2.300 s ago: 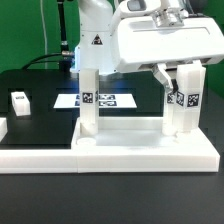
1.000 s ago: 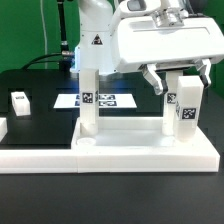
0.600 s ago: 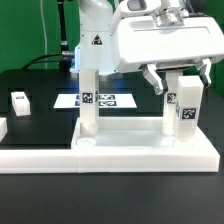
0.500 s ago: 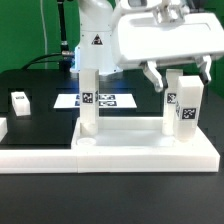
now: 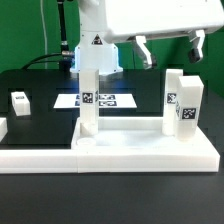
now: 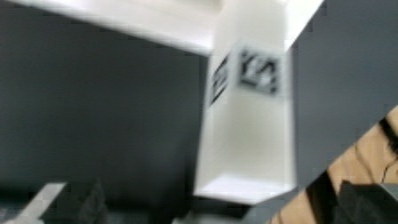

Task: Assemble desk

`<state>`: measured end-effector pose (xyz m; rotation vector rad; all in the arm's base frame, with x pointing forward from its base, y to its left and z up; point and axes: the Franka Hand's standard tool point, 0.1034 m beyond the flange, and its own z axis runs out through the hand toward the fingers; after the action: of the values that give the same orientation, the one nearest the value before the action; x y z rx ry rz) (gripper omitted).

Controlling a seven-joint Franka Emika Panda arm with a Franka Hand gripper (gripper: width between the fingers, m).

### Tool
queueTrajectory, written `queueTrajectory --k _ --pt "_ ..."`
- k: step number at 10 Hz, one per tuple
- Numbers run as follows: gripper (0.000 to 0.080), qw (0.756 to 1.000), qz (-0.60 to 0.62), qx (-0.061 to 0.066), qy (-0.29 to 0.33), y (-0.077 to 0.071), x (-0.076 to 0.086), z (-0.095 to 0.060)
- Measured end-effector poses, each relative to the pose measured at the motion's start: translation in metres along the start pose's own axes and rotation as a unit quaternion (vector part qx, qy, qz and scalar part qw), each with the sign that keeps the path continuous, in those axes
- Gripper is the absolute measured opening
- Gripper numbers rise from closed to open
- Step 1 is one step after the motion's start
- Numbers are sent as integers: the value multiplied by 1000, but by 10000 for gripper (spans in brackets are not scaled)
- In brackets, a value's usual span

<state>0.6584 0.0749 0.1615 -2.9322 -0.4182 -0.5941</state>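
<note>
White spare leg [image 5: 20, 101] sits apart at the exterior view's left, likely awaiting its turn. On the tabletop [image 5: 150, 152], laid flat to receive them, the left leg [image 5: 90, 95] and two right legs [image 5: 182, 100] stand upright. The gripper [image 5: 173, 58] hangs just above the right legs, jaws wide and empty.

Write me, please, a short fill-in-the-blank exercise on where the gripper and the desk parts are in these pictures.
1. The gripper hangs above the legs at the exterior view's right, with its jaws ___.
2. Counting the other leg too, ___ legs stand upright on the tabletop.
3. The small loose part lies on the black table, toward the exterior view's ___.
Missing words: open; three; left.
</note>
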Motion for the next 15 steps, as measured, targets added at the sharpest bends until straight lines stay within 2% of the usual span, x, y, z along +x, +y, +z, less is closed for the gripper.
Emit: queueTrajectory --k 1,2,3,5,9,11,12,13,15 --pt "649 999 3 11 -30 -4 3 -2" --pt "649 995 27 28 -89 -9 4 -3" --pt "649 990 39 43 -130 -13 17 -2" --pt "649 978 57 64 -189 -15 28 9" --pt "649 979 65 61 -184 -15 30 9" --pt "649 968 145 46 -200 -21 32 8" --pt "649 957 213 50 -190 -27 37 13" --pt "649 948 259 69 -172 -27 36 21" --pt "649 951 244 69 -177 -28 34 21"
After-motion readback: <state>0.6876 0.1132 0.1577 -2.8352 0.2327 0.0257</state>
